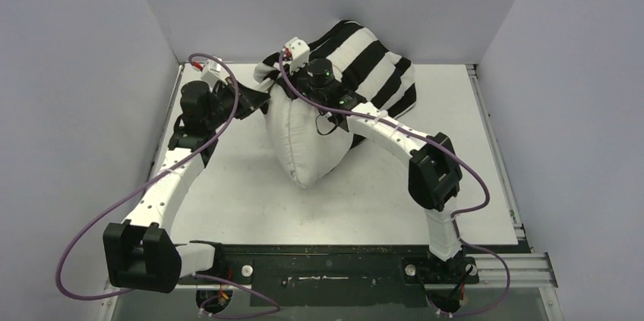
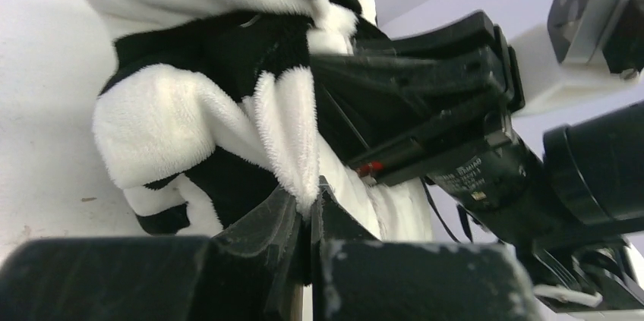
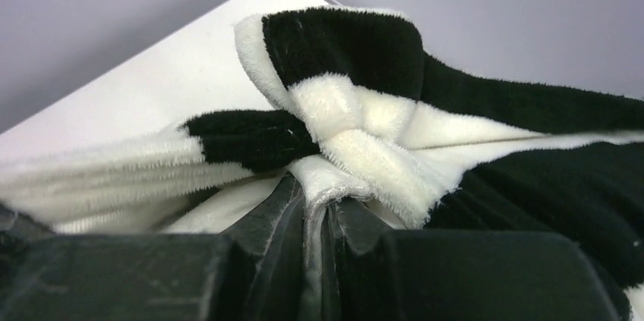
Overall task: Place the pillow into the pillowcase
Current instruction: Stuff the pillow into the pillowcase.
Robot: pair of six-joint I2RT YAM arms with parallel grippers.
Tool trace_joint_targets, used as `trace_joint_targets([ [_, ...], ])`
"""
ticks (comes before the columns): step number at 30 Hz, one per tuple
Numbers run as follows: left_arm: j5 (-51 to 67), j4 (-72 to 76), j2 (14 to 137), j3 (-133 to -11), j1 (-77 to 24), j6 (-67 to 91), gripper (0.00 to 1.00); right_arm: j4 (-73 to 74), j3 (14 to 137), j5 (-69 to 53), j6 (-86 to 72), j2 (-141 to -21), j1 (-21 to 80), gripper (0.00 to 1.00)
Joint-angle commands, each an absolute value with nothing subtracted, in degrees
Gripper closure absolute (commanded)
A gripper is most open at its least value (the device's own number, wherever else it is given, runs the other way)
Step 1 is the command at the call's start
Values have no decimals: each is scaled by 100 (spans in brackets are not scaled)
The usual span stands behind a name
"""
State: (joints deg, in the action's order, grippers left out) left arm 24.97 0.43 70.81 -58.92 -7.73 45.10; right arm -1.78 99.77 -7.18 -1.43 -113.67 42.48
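Mid-table, tipped up on a near corner: large plump pillow (image 1: 307, 139) of plain off-white textured fabric. Far end pushed against, or just into, the bunched mouth of the pillowcase (image 1: 376, 63), a thin plush sleeve with broad black and white stripes; cannot tell from above how deep. Most of the cushion bare, so judged well short of done. Rest of the sleeve heaped slack toward the back wall. Clamped tight on a white fold of the sleeve's edge, the left gripper (image 2: 311, 211); pinched the same way on a bunched black-and-white fold, the right gripper (image 3: 319, 211). Held close together at the opening's edge, presumably to draw the mouth down over the cushion. From the overhead camera: the whole layout, both white arms (image 1: 395, 135) reaching in over the flat white table (image 1: 228, 199) between pale grey walls (image 1: 76, 70), yet fingertips lost under wrists and cloth. From the wrist cameras: the two pinches close up, plush squeezed between black fingers, and, on the left, the other wrist's black housing just beside; nothing certain of the cushion.
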Motion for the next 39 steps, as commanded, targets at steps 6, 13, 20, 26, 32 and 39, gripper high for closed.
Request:
trace_joint_targets([
  [6,3161,2193,6988,-6245,-598,4954,100,-1655,9016,-1602,878,-12438,4404,100],
  [13,2593,1698,7308,-6958,-598,4396,100,-678,9899,-3432,1648,-13090,4296,100],
  [20,2571,1553,6826,-6985,-602,4230,100,1061,11775,-3599,1525,-14216,3849,100],
  [26,2675,1234,6341,-6620,-691,3766,100,1131,12238,-2880,932,-14679,3560,96],
  [32,3440,1614,6335,-6229,-758,4127,100,1809,13282,-2010,312,-15301,3492,97],
  [39,3182,1476,6108,-5429,-1843,4440,100,451,12973,308,-1239,-15156,3390,100],
])
